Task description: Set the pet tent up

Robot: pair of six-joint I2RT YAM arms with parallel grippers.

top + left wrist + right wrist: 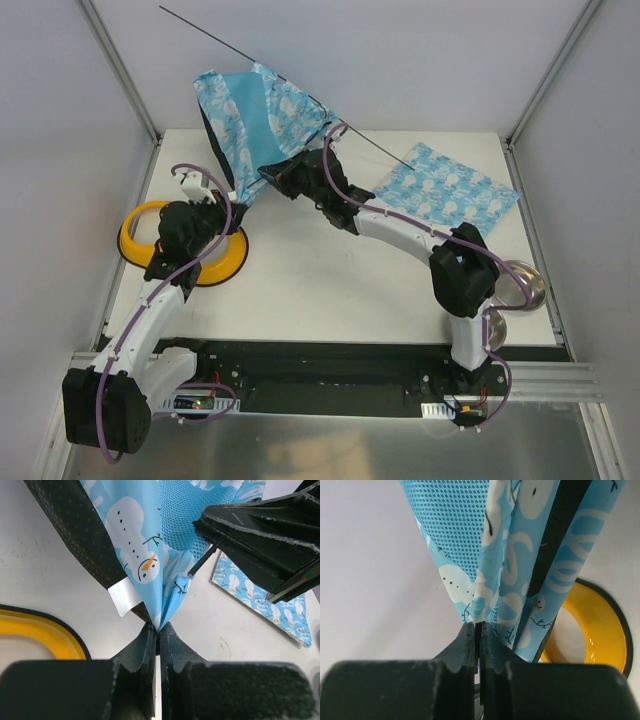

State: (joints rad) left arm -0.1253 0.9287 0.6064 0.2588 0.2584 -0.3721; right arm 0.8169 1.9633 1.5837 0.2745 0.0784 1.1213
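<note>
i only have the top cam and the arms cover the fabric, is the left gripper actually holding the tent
Observer: Yes. In the left wrist view the left gripper is shut on a pinched fold of the pet tent, right at its fingertips.
Operator: and the right one
Observer: The right wrist view shows the right gripper shut on a bunched edge of the same fabric.
Operator: is the pole end seated down there
Observer: In the left wrist view a short bare stretch of the black pole shows above and to the right of the grip. I cannot tell whether its tip is seated.
</note>
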